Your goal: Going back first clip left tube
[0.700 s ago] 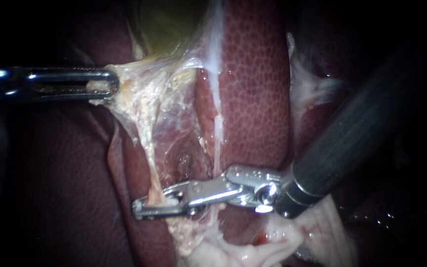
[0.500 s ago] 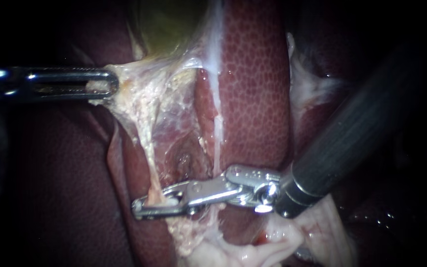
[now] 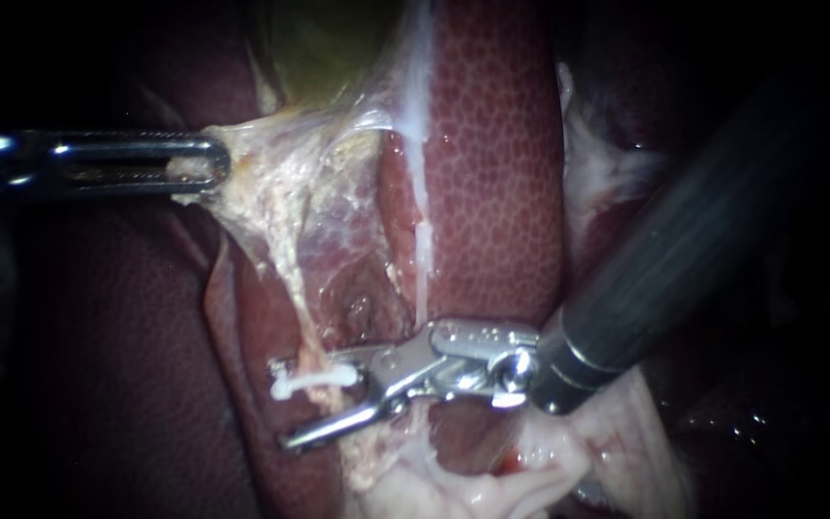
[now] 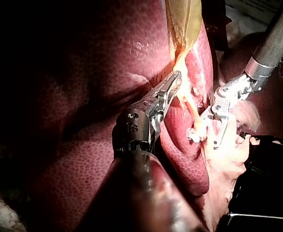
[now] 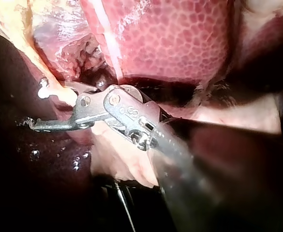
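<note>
Since the earlier frames the right instrument is seen to have opened. Its jaws, then closed across the left tube, are now parted wide, and a white clip is left clamped across that tube at the lower centre of the endoscope view. The clip is judged to be placed. What is left is the drawing back of the right instrument, whose lower jaw lies just under the clip.

The tube is pulled taut toward the upper left by the left instrument, whose jaws are closed on pale tissue below the gallbladder. The liver is seen to the right of the tube.

In the left wrist view both of the left instrument's jaws are shown pinching that tissue, where the endoscope shows only one slotted jaw from its flat side. The clip is seen there just beside the other instrument's open jaws. In the right wrist view only one end of the clip is made out.
</note>
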Tool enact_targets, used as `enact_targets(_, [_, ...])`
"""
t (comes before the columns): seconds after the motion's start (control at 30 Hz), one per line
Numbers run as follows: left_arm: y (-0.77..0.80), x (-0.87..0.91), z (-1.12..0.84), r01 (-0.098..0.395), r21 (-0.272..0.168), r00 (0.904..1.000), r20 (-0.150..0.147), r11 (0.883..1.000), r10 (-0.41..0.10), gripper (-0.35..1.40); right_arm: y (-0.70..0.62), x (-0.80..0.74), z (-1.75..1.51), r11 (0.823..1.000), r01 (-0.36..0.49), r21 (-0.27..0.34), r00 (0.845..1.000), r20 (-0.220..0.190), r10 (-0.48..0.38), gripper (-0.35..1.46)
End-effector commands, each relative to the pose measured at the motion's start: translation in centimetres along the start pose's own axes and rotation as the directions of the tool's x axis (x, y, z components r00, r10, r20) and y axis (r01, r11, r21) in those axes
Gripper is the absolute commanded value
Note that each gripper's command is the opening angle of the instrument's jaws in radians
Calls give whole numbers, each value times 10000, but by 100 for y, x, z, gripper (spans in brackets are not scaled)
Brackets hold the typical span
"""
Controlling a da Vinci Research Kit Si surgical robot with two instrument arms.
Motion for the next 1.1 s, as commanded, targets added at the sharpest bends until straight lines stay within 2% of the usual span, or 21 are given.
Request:
enact_targets(0.03, [0, 0, 0, -2, -7, 10000, 1, 10000, 2, -35, 1, 1, -7, 10000, 7, -28, 10000, -23, -7, 60])
enact_targets(0.2, [0, 0, 0, -2, -8, 10000, 1, 10000, 2, -35, 6, 5, -37, 9997, 127, -187, 9999, -71, -128, 60])
enact_targets(0.33, [0, 0, -1, -3, -3, 10000, 0, 10000, 3, -35, 4, 10, -60, 9994, 215, -289, 9997, -98, -218, 60])
enact_targets(0.53, [0, 0, -1, -4, 0, 10000, -1, 10000, 4, -35, -15, 26, -103, 9984, 423, -369, 9990, -126, -428, 60])
enact_targets(0.8, [0, 0, 0, -6, -9, 10000, 3, 10000, 6, -35, -46, 63, -170, 9909, 1027, -873, 9943, -203, -1048, 60])
enact_targets(1.0, [-1, 12, 13, -62, -132, 10000, 66, 9999, 63, -35, -63, 85, -193, 9856, 1372, -984, 9902, -131, -1392, 60])
enact_targets(1.1, [0, 23, 26, -123, -79, 9999, 41, 9999, 123, -35, -67, 88, -195, 9844, 1463, -976, 9889, -98, -1480, 60])
